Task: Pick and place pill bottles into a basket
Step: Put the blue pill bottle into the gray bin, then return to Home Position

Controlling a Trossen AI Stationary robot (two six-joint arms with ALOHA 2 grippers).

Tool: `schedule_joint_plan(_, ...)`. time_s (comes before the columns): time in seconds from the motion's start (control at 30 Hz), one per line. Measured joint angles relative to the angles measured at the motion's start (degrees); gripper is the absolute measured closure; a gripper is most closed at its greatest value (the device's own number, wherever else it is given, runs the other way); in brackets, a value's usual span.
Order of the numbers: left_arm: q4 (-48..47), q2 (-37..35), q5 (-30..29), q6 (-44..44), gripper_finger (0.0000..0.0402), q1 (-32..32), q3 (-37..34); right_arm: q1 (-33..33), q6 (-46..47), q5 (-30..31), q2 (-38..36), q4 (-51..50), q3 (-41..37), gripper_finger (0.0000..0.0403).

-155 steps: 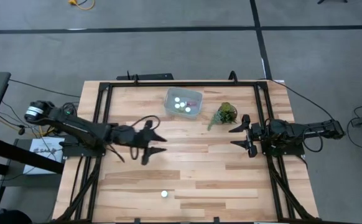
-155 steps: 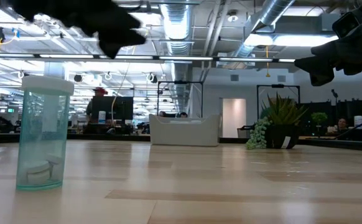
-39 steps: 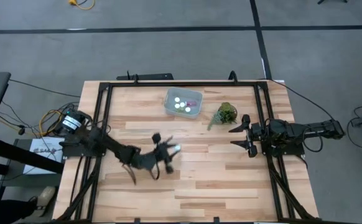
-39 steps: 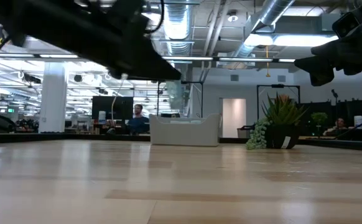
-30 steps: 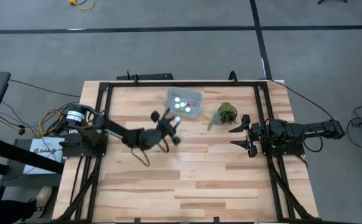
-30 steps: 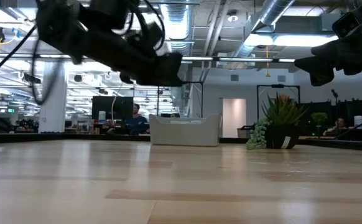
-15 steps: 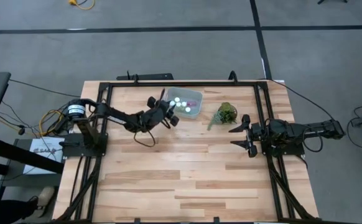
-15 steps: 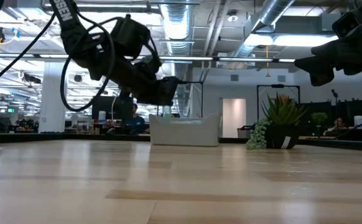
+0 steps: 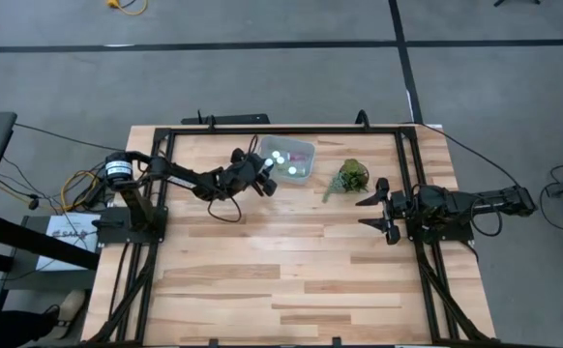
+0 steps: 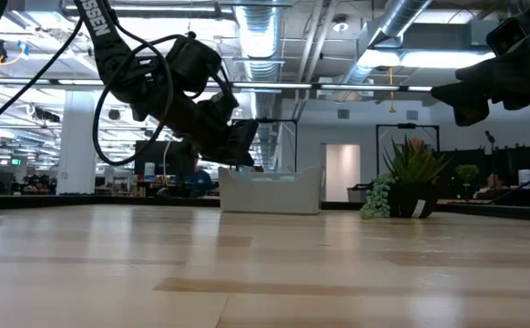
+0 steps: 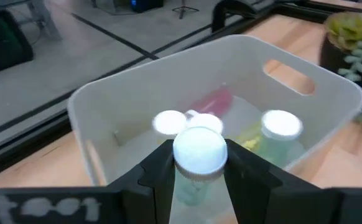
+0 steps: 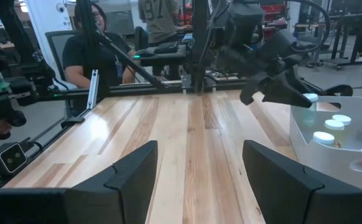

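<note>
High view shows the basket [image 9: 289, 159] at the table's far edge, the left gripper [image 9: 262, 177] at its near rim clamping a white-capped pill bottle [image 11: 199, 150], which I'd carry fully over the wall before letting go, while the right gripper [image 9: 376, 210] waits spread.

The table [image 9: 291, 261] is seen from straight above in the high view and level across its surface in the low view. The basket [image 11: 218, 81] is viewed closely from the left wrist and sidelong from the right wrist.
</note>
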Motion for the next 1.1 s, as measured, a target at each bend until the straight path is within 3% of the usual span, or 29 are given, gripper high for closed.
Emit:
schedule_joint_plan(0.57,0.49,0.0,1.84,0.9,0.0226,-0.23,0.0,0.0,0.0,0.0,0.0,0.0,0.0,0.0172)
schedule_joint_plan(0.87,17.27,-2.3,4.31,12.83,0.0229,-9.44,0.02,0.0,0.0,0.0,-0.01,0.01,0.02,0.0172)
schedule_joint_plan(0.97,18.39,-5.72,9.91,15.9,0.023,-13.02,0.02,0.0,0.0,0.0,0.0,0.0,0.0,0.0172)
schedule_joint_plan(1.1,18.11,-11.1,26.5,17.28,0.0231,-16.56,-0.12,0.0,-0.01,0.0,0.0,0.0,0.0,0.0172)
